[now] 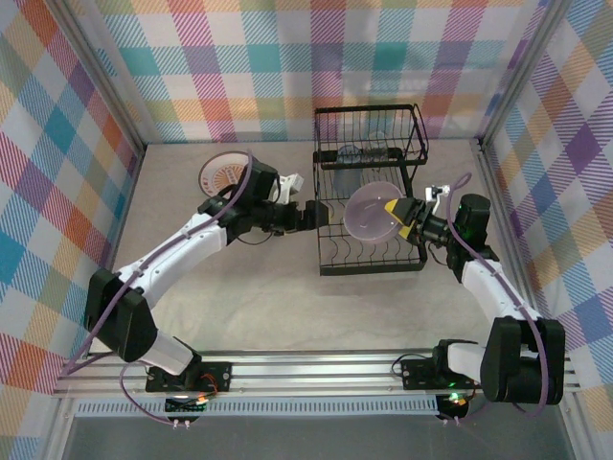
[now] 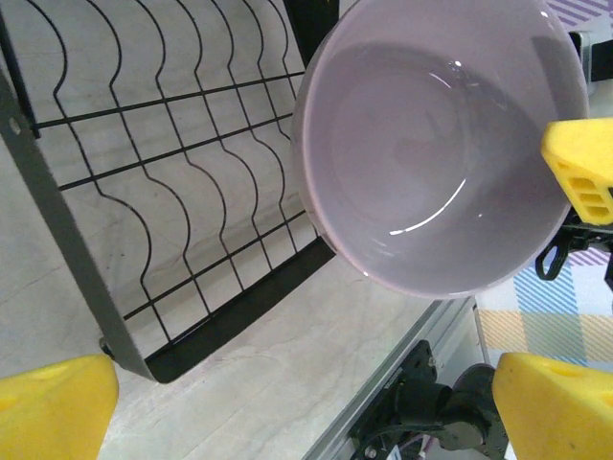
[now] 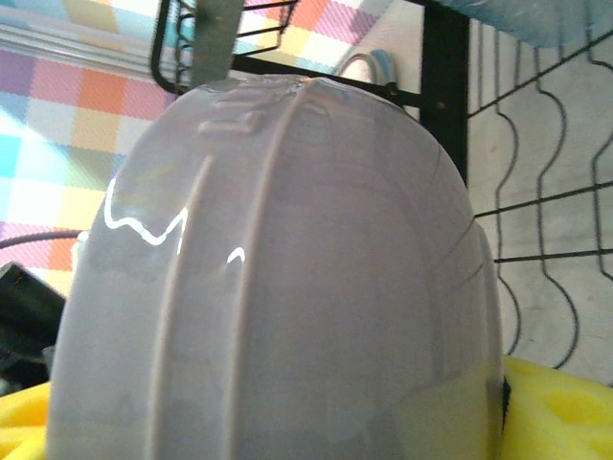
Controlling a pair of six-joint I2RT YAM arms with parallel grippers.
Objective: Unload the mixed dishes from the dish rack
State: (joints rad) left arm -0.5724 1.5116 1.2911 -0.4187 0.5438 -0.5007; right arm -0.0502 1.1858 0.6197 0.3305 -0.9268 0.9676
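Plaid walls ring a pale worktop (image 1: 239, 297). At the dish rack (image 1: 330, 268), the right gripper (image 1: 401, 218) clamps the rim of the lavender bowl (image 1: 372, 212), held above the lower tray with its mouth facing mostly up. The left gripper (image 1: 312, 216) hangs wide open just left of the rack, with the bowl lying to its right.

bowl (image 1: 372, 213) above dish rack (image 1: 369, 270) tray; plate (image 1: 218, 173) left of rack

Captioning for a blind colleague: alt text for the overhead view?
Jaws of the right arm grip a lavender bowl by its rim above the black wire dish rack. Open jaws of the left arm hover at the rack's left side, a white orange-patterned plate behind it.
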